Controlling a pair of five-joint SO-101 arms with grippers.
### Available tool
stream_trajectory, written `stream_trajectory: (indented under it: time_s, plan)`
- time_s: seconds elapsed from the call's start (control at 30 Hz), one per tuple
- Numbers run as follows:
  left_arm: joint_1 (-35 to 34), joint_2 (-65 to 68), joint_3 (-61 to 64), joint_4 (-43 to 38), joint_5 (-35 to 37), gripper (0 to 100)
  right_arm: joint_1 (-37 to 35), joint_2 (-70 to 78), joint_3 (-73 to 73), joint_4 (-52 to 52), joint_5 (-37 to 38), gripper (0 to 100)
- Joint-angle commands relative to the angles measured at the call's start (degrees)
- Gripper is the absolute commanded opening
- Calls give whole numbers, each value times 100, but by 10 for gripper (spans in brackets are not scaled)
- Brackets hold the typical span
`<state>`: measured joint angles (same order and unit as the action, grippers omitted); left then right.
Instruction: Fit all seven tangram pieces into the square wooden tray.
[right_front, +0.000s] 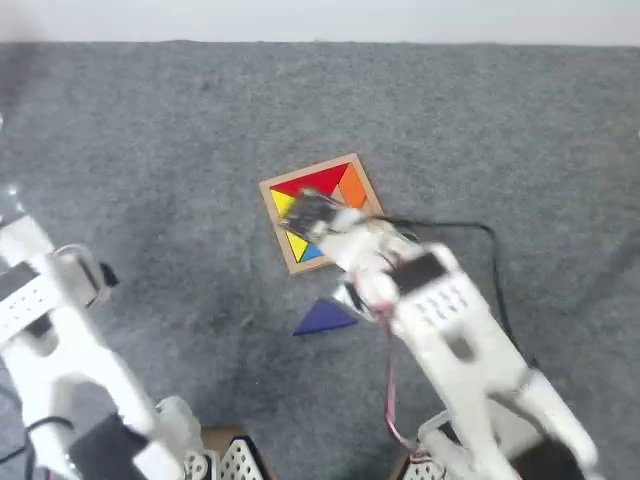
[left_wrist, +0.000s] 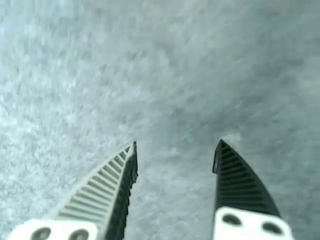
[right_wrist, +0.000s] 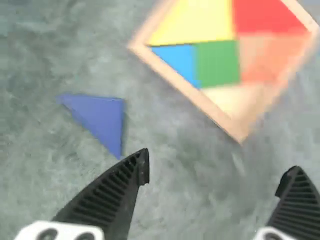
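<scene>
The square wooden tray (right_front: 308, 171) lies cornerwise near the middle of the grey felt surface (right_front: 150, 150). In the high view its near-right part is hidden by the right arm (right_front: 450, 320), which is blurred above it. A red triangle (right_front: 315, 181), an orange piece (right_front: 352, 188) and a yellow piece (right_front: 283, 203) are made out.

In the right wrist view a light blue triangle (right_wrist: 176, 57) and a green square (right_wrist: 217, 62) are also seen seated. The orange area is smeared, one corner shows a bare pale-wood patch (right_wrist: 232, 100), and the tray is cut off at the frame edge.

A dark blue triangular piece (right_front: 325, 317) lies flat on the surface, apart from the tray, beside the right arm. The right jaws are spread wide, holding nothing.

The left arm (right_front: 50, 330), partly cut off, is located well apart. The left jaws are parted over the surface, empty.
</scene>
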<state>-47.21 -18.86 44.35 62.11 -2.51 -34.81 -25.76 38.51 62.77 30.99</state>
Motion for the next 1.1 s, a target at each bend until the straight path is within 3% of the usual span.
stream_trajectory:
  time_s: [0.0, 0.27, 0.67, 0.73, 0.93, 1.07]
  plan:
    - [-387, 457, -31, -123, -273, 242, -673, 1807, -1108, 242, 1371, 403]
    - [-229, 765, -48, -316, -290, 242, -1209, 2369, -897, 426, 2716, 405]
    - [-193, 765, -40, -290, -431, 242, -1736, 2475, -818, 409, 2549, 452]
    - [-193, 765, -40, -281, -431, 242, -1736, 2554, -809, 444, 2541, 396]
    - [-193, 765, -40, -281, -440, 242, -1710, 2774, -809, 400, 2541, 101]
    - [-193, 765, -40, -273, -440, 242, -1701, 2923, -809, 400, 2541, 157]
